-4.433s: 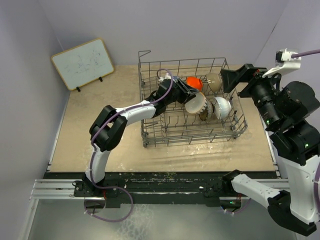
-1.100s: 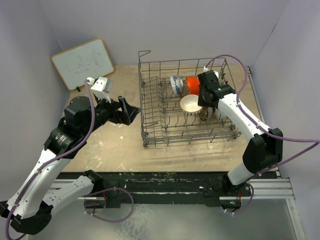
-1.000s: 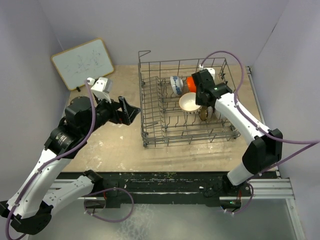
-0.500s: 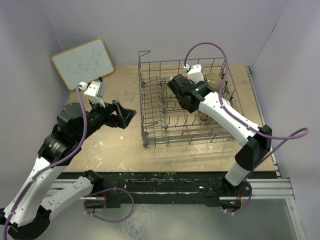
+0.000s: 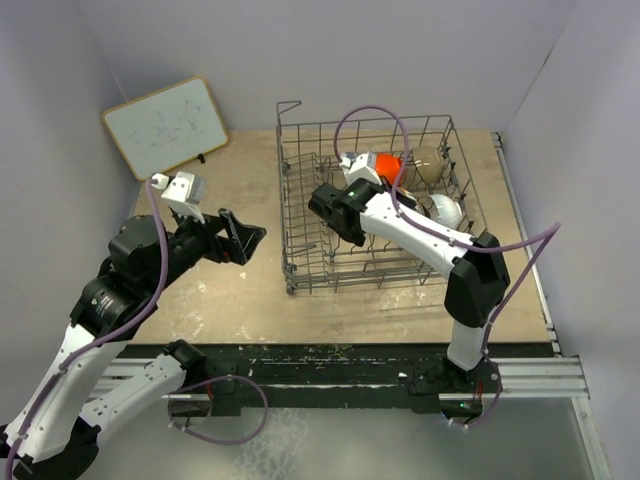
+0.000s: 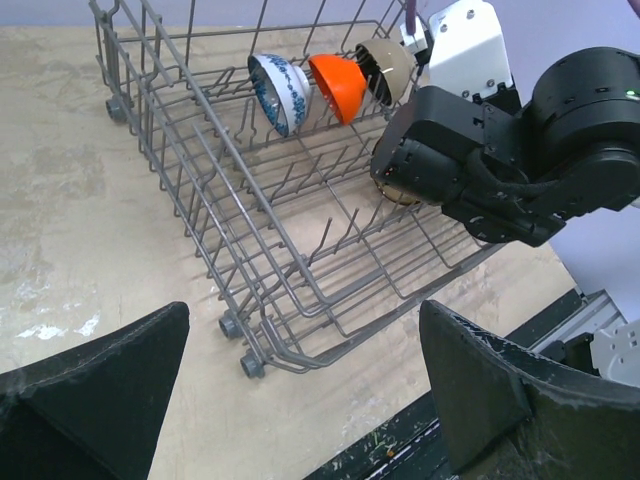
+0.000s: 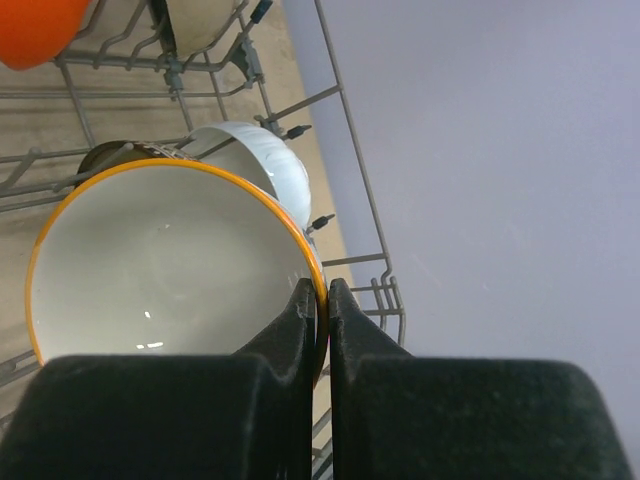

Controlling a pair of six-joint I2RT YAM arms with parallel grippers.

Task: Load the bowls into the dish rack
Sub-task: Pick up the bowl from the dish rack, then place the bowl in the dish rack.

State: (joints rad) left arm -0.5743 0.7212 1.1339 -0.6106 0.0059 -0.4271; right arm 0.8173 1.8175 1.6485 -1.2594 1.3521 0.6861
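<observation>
Closest, on the left: left end effector, fingers wide apart, nothing between them. Hangs over the sandy worktop, just left of the dish rack.

Next, inside the dish rack: right end effector, fingers squeezed together on the thin edge of a bowl with an orange-brown rim and a pale grey inside. Holds that bowl tipped up on its side among the wires. Touching the tines or not: cannot tell.

Just to the right of it, a white bowl standing on its edge.

Farther back, along the far side of the rack, three more in a row, all on their edges: blue-and-white bowl, orange bowl, cream bowl.

Farthest, at the back left, a whiteboard leaning on the wall.
</observation>
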